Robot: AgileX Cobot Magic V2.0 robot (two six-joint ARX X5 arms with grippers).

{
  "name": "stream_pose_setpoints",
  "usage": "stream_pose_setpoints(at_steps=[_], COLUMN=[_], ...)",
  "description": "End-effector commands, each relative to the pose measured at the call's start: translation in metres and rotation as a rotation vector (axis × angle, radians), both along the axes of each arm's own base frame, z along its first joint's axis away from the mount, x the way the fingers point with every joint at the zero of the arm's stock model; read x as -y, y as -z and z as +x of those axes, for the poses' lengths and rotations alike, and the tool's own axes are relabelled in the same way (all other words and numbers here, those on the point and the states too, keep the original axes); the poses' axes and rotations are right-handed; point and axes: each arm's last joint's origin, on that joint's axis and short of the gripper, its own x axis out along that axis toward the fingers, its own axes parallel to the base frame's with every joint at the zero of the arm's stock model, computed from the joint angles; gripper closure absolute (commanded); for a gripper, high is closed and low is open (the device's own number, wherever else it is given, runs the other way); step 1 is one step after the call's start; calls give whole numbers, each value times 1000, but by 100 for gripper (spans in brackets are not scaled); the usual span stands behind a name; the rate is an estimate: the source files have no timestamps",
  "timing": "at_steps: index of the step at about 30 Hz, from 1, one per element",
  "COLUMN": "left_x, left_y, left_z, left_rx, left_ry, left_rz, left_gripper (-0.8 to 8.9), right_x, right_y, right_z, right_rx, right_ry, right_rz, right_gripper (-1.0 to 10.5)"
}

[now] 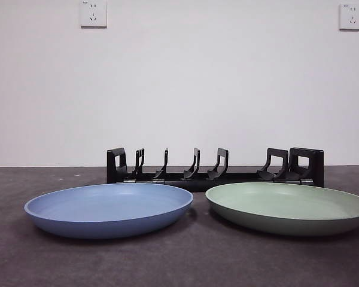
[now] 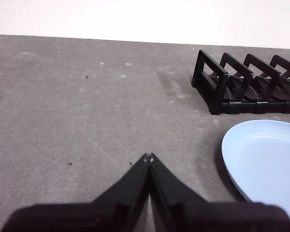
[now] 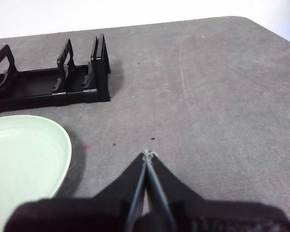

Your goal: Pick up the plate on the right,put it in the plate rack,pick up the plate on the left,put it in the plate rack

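1. Front: white wall, dark tabletop point(image 1: 179, 263); blue plate point(image 1: 107, 209) left, green plate point(image 1: 289, 206) right, plate rack point(image 1: 214, 167) just behind, empty.
2. L wrist: left claw point(image 2: 149, 157) closed, empty, near blue plate.
3. R wrist: right claw point(image 3: 147, 153) closed, empty, near green plate.

A bare robot test bench in a lab-like room, as I see it.
My cameras show a dark grey felt-like tabletop point(image 1: 179, 263), a plain white wall point(image 1: 215, 84), and two white wall sockets point(image 1: 93, 14).
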Motion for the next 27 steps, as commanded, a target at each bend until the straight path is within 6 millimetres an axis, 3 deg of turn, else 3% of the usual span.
stream_pose_setpoints(at_steps=[1,9,17,22,27], left_x=[0,0,0,1,2], left_y=[3,3,-5,-32,-70], left_z=[0,1,0,-2,-4], left_rx=[-6,-8,11,63,94], left_ry=[-1,0,-6,32,45], left_rz=[-10,-10,-50,-60,-97], left_gripper=[817,817,820,820,820], right_x=[0,0,-1,-2,-4], right_y=[1,0,-19,-40,-79], right_z=[0,1,1,-1,0], right_rx=[3,18,146,174,190], right_ry=[2,15,4,-18,-85], right_rz=[4,60,227,296,303], right_gripper=[945,945,958,959,959])
